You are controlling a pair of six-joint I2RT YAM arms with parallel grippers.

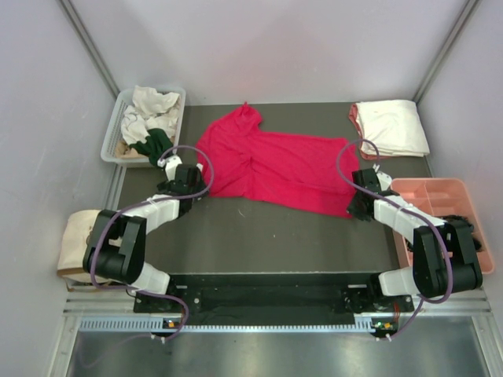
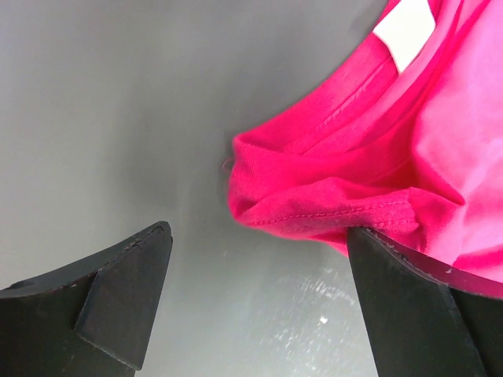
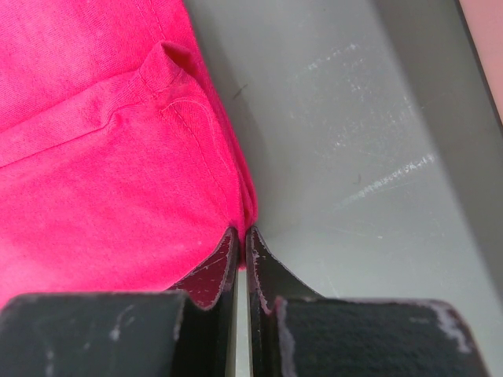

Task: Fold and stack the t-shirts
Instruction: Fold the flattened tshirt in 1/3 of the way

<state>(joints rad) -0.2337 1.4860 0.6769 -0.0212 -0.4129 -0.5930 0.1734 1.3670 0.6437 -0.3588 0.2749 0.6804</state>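
Left claw [image 1: 183, 186]: jaws wide apart, holding nothing. The collar fold of the red t-shirt [image 2: 369, 165] lies against one finger, the other finger over bare table [image 1: 259, 236] (white neck label [image 2: 405, 35] just beyond the fold). The shirt is spread between the two claws. Right claw [image 3: 241, 239]: jaws pressed together, pinching the shirt's hem corner at the tips.

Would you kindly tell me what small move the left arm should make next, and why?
Probably nudge the left pincer toward the red t-shirt until its rolled edge sits centred between the open jaws, ready to close. The right pincer is shut on the shirt's other end, while on the left the cloth lies off-centre, against one jaw.
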